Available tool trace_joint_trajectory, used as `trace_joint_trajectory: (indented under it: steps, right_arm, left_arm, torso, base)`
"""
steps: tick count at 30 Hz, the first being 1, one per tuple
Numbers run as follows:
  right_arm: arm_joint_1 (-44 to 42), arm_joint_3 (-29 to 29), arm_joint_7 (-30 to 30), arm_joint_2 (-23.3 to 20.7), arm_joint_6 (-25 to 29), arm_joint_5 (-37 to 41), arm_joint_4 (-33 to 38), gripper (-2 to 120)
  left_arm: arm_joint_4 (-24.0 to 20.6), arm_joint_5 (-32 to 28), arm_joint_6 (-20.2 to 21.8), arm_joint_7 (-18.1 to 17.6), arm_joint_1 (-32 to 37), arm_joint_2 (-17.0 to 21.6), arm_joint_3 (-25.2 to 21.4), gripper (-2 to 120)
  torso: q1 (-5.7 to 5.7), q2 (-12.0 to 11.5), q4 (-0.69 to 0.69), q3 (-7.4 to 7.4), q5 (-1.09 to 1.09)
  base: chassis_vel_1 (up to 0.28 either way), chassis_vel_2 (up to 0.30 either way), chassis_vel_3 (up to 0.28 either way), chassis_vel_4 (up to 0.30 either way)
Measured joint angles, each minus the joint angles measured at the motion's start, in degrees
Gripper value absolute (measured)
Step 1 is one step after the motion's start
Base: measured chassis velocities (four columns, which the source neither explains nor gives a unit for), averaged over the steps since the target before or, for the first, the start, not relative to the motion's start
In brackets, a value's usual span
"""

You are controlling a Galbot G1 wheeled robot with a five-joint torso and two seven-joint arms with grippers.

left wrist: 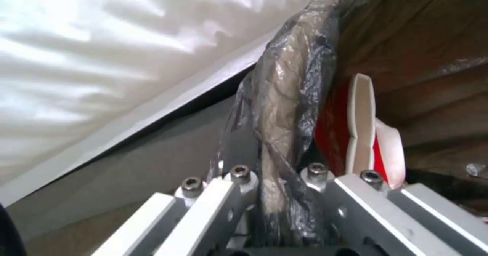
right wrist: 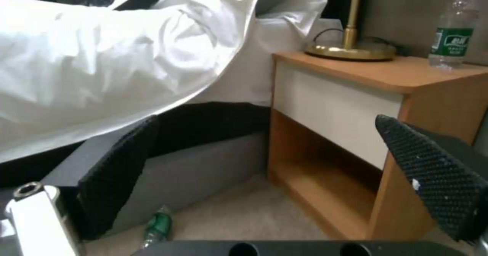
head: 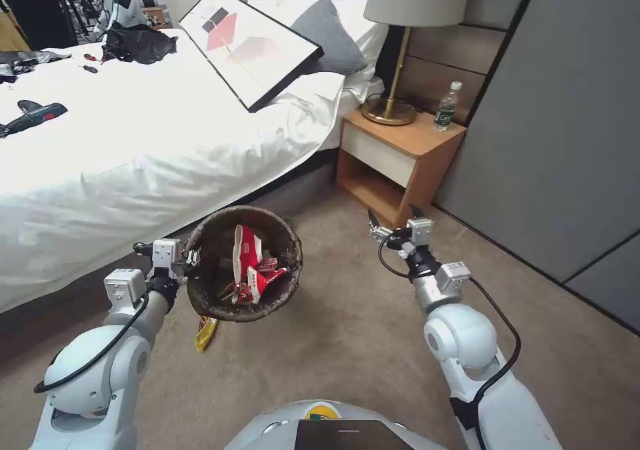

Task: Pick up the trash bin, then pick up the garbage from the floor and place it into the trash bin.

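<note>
My left gripper (head: 192, 258) is shut on the left rim of the trash bin (head: 217, 240) and holds it tilted above the carpet beside the bed. In the left wrist view the jaws (left wrist: 280, 195) pinch the crinkled dark bag over the rim (left wrist: 289, 107). Red-and-white snack packets (head: 250, 263) (left wrist: 358, 130) lie inside. A yellow wrapper (head: 205, 333) lies on the floor just below the bin. A small green bottle (right wrist: 158, 225) lies by the bed base. My right gripper (head: 393, 215) (right wrist: 267, 134) hangs open and empty in front of the nightstand.
The white bed (head: 133, 157) runs along the left, with a framed picture (head: 250, 47) and black tools on it. A wooden nightstand (head: 400, 163) carries a lamp (head: 393, 57) and a water bottle (head: 447, 107). Grey wall panels (head: 553, 137) close the right. Open carpet (head: 347, 343) lies ahead.
</note>
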Motion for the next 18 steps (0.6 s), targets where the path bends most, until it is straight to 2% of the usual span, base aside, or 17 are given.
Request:
trace_joint_trajectory:
  steps: [18]
  right_arm:
    - [1.02, 2.24, -0.02, 0.03, -0.07, 1.01, -1.3, 100]
  left_arm:
    - [-0.01, 0.13, -0.16, 0.14, 0.0, -0.03, 0.0, 3]
  torso:
    - [0.0, 0.0, 0.0, 0.0, 0.0]
  base:
    - [0.012, 0.01, 0.009, 0.012]
